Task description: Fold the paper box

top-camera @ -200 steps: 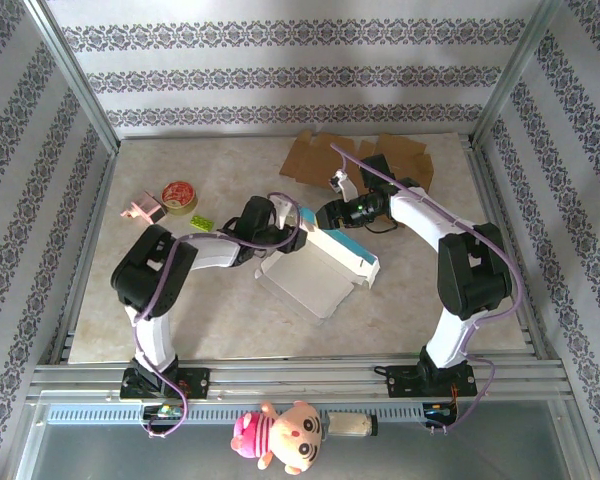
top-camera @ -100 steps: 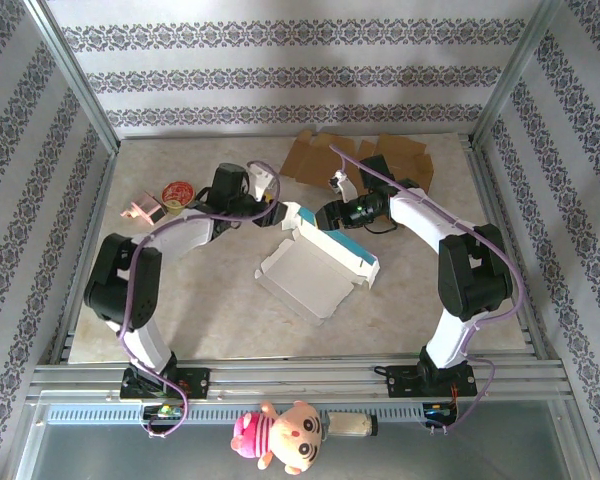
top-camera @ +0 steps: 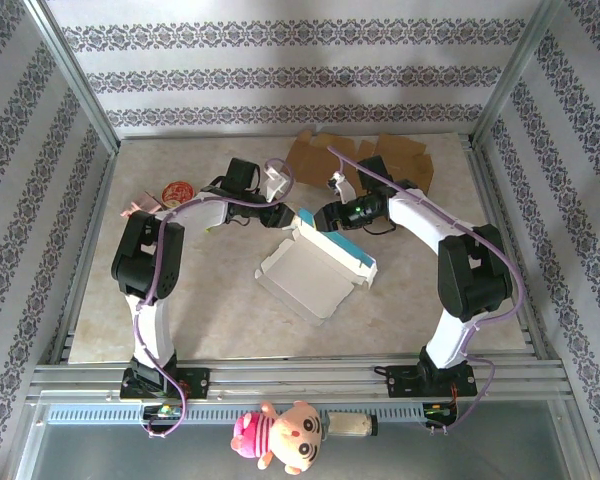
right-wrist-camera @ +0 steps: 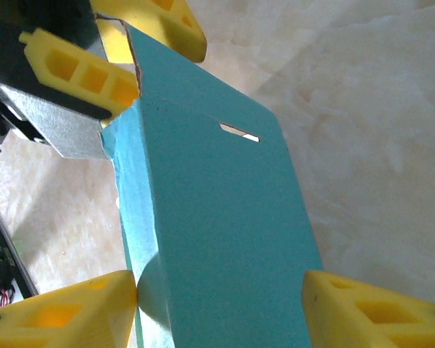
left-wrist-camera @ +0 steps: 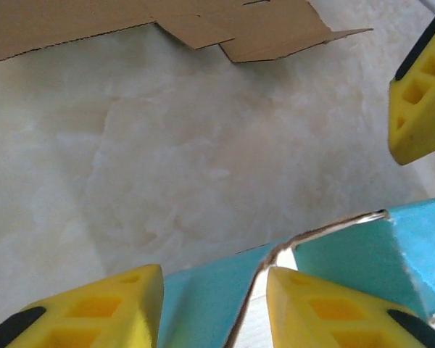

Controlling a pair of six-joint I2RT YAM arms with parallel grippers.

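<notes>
Marble-patterned tabletop, and well left of the white-and-teal paper box sits a red roll of tape. Now the left gripper, at the box's far-left corner: its yellow fingers are partly apart, straddling the edge of a raised teal flap. The box lies open mid-table, teal panel tilted up. At its far end the right gripper clamps across that panel, both pads touching. Flat brown cardboard sheets lie beyond the box.
</notes>
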